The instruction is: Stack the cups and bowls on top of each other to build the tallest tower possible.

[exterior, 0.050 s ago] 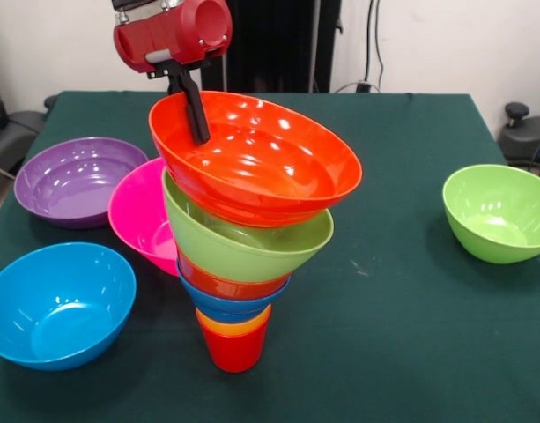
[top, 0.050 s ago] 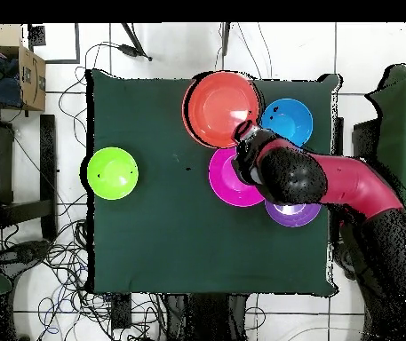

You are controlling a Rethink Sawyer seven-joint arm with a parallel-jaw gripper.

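Observation:
The tower stands near the table's front. A red cup (exterior, 0.050 s ago: 234,350) is lowest, then an orange cup (exterior, 0.050 s ago: 235,324), a small blue bowl (exterior, 0.050 s ago: 227,307), a small orange-red bowl (exterior, 0.050 s ago: 224,286) and a lime green bowl (exterior, 0.050 s ago: 243,248). A large orange-red bowl (exterior, 0.050 s ago: 261,159) (top, 0.050 s ago: 219,107) lies tilted on top. My gripper (exterior, 0.050 s ago: 197,123) (top, 0.050 s ago: 242,138) is shut on that bowl's back-left rim, one black finger reaching inside it. A pink bowl (exterior, 0.050 s ago: 136,216) (top, 0.050 s ago: 228,182) sits upright just behind the tower.
A purple bowl (exterior, 0.050 s ago: 71,181) (top, 0.050 s ago: 293,213) sits at the left. A light blue bowl (exterior, 0.050 s ago: 54,304) (top, 0.050 s ago: 288,120) is at the front left. A second lime green bowl (exterior, 0.050 s ago: 499,211) (top, 0.050 s ago: 113,173) stands alone at the right. The green table (exterior, 0.050 s ago: 402,352) ends close below the tower.

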